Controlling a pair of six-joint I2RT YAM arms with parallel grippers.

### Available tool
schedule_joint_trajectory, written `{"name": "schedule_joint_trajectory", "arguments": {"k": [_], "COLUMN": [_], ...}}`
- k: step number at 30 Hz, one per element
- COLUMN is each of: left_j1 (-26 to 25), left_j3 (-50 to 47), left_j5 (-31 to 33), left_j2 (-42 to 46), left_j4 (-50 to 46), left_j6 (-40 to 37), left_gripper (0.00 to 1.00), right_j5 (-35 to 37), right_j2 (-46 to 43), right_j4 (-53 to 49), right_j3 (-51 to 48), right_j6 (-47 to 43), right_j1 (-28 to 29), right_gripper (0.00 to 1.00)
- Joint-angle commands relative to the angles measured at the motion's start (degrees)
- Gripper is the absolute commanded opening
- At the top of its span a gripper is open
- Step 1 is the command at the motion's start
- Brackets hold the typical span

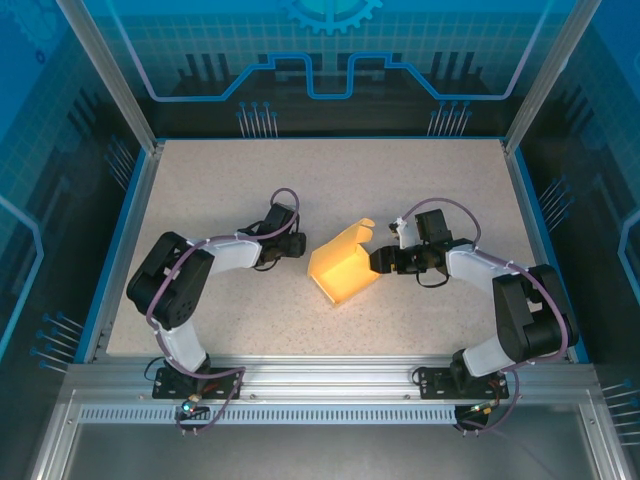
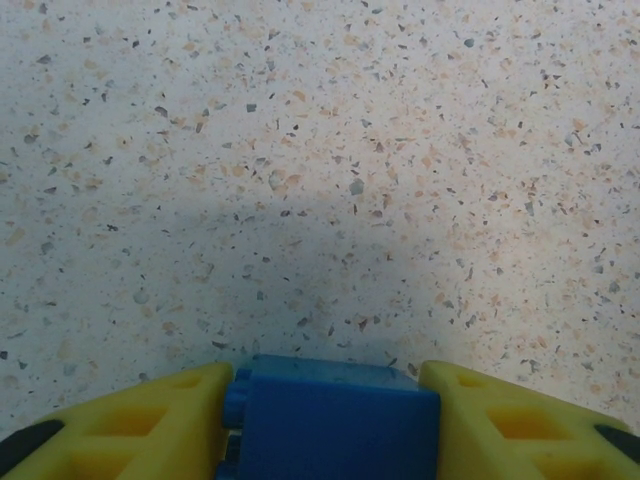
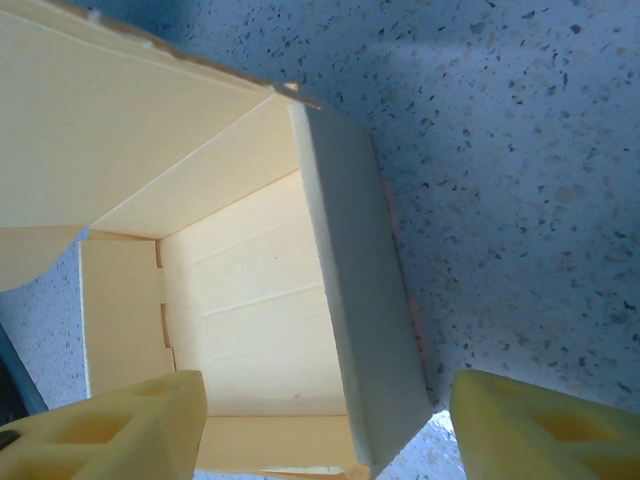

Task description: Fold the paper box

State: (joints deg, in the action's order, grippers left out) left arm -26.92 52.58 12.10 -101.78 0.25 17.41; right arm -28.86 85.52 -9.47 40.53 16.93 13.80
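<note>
The paper box (image 1: pixel 343 268) stands half-erected mid-tabletop (image 1: pixel 200 180). Our right gripper (image 3: pixel 325 400) is spread astride its side wall; we should close squarely there. Our left gripper (image 2: pixel 328 378) flanks a blue block (image 2: pixel 335 425); whether it clamps, we cannot tell.

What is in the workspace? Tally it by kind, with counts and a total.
Paper box: 1, the paper box
End effector: 2, the left end effector and the right end effector
Blue block: 1, the blue block
Total: 4
</note>
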Motion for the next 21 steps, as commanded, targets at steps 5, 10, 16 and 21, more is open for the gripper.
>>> {"name": "schedule_joint_trajectory", "arguments": {"k": [5, 10, 16, 21], "left_j1": [-0.1, 0.9, 3.8, 5.5], "left_j3": [-0.8, -2.1, -5.1, -7.8], "left_j5": [2.2, 2.4, 3.0, 3.2], "left_j2": [2.7, 4.6, 8.1, 12.9], "left_j4": [-0.5, -0.3, 0.9, 0.9], "left_j6": [-1.6, -1.9, -1.4, -0.4], "left_gripper": [0.47, 0.46, 0.45, 0.46], "right_j5": [0.1, -1.3, -2.0, 0.1], "right_j2": [1.4, 1.6, 0.4, -2.2], "right_j4": [1.0, 2.8, 5.1, 9.5], "right_j3": [0.0, -1.1, -3.4, -6.3], "right_j6": [0.3, 1.7, 4.5, 8.9], "right_j1": [2.0, 3.0, 5.7, 9.7], "right_gripper": [0.66, 0.66, 0.66, 0.66]}}
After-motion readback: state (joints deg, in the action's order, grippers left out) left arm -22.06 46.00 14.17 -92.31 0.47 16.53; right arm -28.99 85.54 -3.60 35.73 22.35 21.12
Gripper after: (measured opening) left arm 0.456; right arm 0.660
